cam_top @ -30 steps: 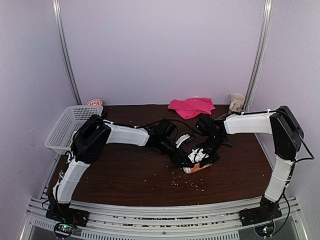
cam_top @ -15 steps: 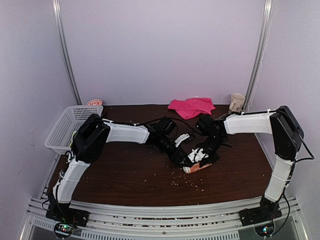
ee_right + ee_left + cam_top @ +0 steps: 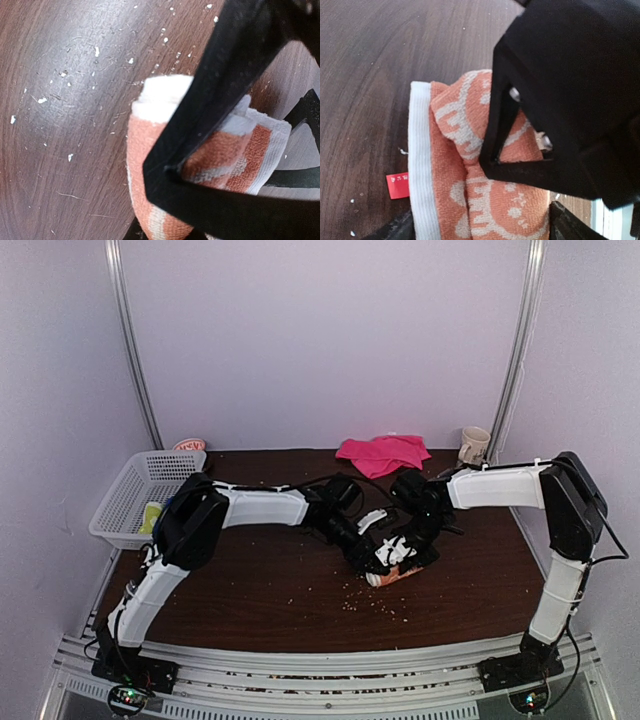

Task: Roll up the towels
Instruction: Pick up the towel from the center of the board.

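The orange towel, loosely rolled at frame centre, lies under the left gripper and right gripper, the left mostly open, whether closing impossible to tell, the right gripping it; it looks soft, light and springy, best pinched at its ends; the pink towel lies upper centre.

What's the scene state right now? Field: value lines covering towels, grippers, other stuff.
orange towel: table centre, bunched into a partial roll, both grippers on it
pink towel: far edge, crumpled, not rolled
left gripper: at the orange towel, mostly open, whether closing unclear
right gripper: at the orange towel, nearly shut, gripping it
basket: far left corner
mug: far right corner, upright
table: dark wood, scattered pale crumbs
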### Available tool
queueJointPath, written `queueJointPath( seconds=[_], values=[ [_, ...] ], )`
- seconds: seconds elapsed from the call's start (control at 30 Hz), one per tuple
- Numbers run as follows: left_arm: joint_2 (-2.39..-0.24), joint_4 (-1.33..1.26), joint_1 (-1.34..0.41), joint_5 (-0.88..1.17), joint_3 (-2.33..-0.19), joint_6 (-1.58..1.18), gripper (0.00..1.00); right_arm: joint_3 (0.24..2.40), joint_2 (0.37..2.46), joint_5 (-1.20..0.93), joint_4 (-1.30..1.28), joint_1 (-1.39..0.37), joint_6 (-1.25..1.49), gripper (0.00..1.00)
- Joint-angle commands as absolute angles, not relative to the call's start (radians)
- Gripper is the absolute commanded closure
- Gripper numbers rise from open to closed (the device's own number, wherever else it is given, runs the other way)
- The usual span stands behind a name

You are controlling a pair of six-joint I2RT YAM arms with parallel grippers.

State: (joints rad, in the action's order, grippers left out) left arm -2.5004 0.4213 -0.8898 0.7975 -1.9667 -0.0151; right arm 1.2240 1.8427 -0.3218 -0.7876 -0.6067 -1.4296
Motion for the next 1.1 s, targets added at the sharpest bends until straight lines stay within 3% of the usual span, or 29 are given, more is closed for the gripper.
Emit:
queueJointPath(
  seconds=[0.0,0.2,0.5,0.83,0.87,0.9,1.07],
  values=[
    [-2.552,0.544,-0.908,0.731,-1.955,-0.016,0.20,1.219,1.858,-0.288,-0.786,-0.611,-1.406,0.92],
    [-2.552,0.551,-0.910,0.735,-1.960,-0.007,0.51,1.237,1.861,-0.290,-0.787,-0.611,-1.384,0.90],
    [-2.538,0.528,-0.911,0.737,-1.959,-0.015,1.00,1.278,1.854,-0.272,-0.787,-0.607,-1.323,0.70],
    [-2.328,0.337,-0.893,0.661,-1.737,-0.085,1.00,1.289,1.679,-0.204,-0.809,-0.569,-1.212,0.24],
    [-2.297,0.318,-0.891,0.643,-1.704,-0.095,1.00,1.288,1.657,-0.194,-0.818,-0.564,-1.199,0.09],
    [-2.265,0.299,-0.888,0.622,-1.677,-0.103,1.00,1.285,1.631,-0.187,-0.822,-0.556,-1.185,0.01],
    [-2.111,0.248,-0.869,0.500,-1.551,-0.139,1.00,1.230,1.494,-0.169,-0.840,-0.539,-1.116,0.00]
  ],
)
